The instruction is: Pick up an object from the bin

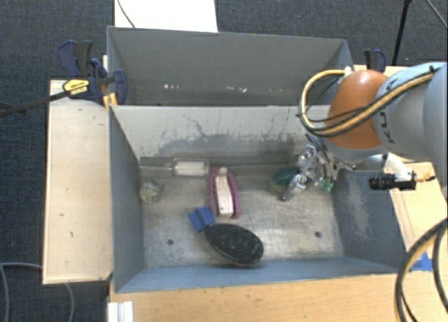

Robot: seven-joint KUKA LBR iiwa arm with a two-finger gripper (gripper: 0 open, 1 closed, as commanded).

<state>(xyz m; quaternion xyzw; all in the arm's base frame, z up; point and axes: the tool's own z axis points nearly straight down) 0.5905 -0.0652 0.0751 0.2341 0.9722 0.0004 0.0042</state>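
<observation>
My gripper (297, 186) reaches into the right part of the bin, its metal fingers pointing down and left. Its tips touch or hang just over a dark green, rounded thing (283, 176) near the back wall. I cannot make out whether that thing sits between the fingers. Further left lies a purple and white bottle-like object (224, 192), flat on the floor.
A black oval brush (235, 243) with a blue handle (200, 218) lies at the front centre. A clear tube with a white cap (183, 168) rests along the back wall, and a small greyish lump (150, 190) sits at the left. The arm's orange cover hangs over the bin's right wall.
</observation>
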